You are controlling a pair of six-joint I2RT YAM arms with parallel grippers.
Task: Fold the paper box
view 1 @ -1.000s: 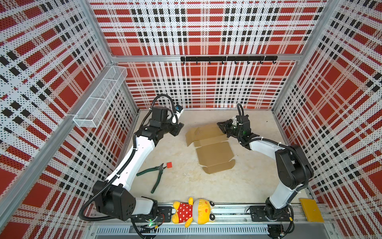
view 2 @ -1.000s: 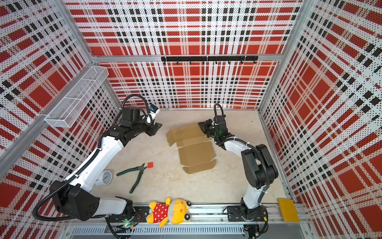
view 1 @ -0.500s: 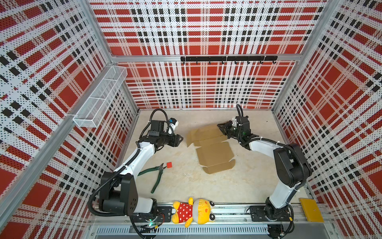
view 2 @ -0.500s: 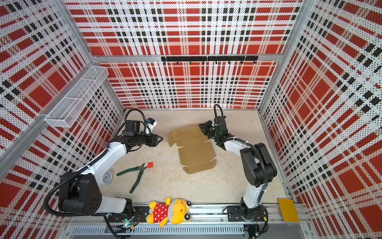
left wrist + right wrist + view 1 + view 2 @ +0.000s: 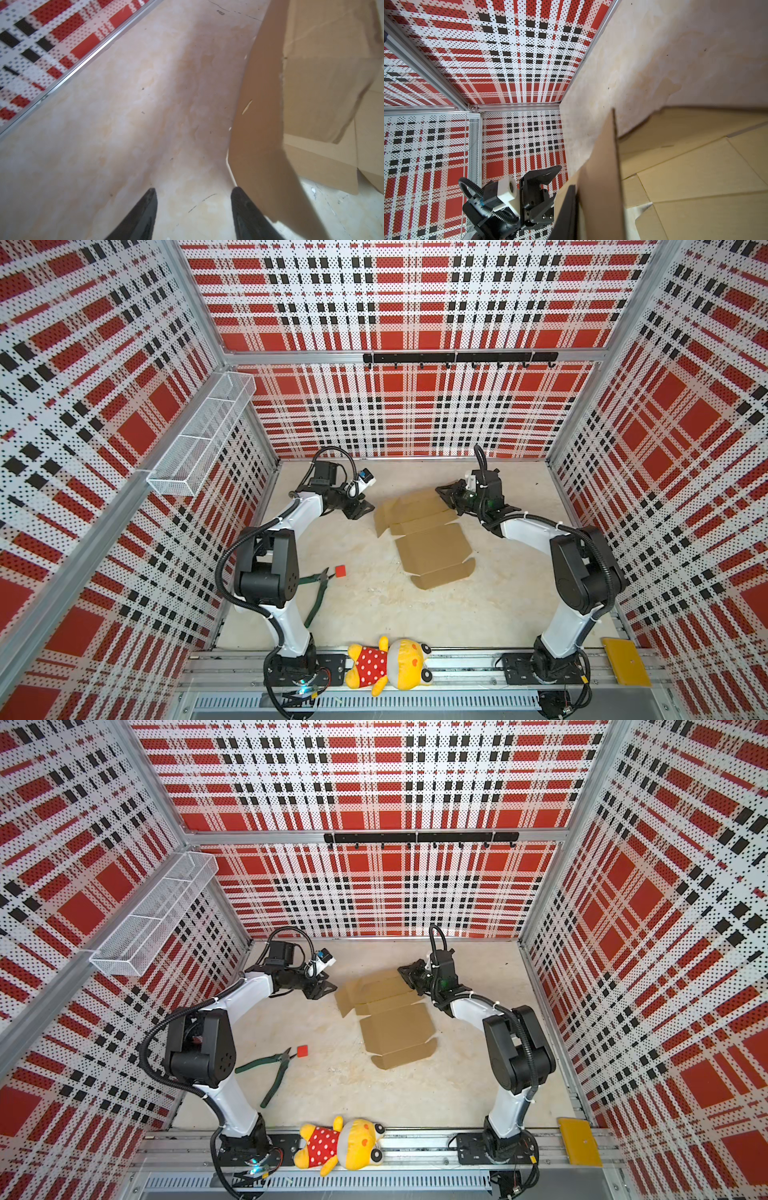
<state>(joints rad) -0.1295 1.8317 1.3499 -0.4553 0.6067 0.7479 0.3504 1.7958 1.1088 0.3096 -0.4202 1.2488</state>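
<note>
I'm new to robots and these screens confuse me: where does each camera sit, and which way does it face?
Top views: a side-by-side pair high at the front, looking down on the whole table; both arms show, left gripper and right gripper at the paper box.
Left wrist: on the left arm, looking past its open fingers at the box's edge.
Right wrist: on the right arm, looking along the pinched flap; one finger shows.
Shared: all show the box; right wrist also sees the left gripper.
</note>
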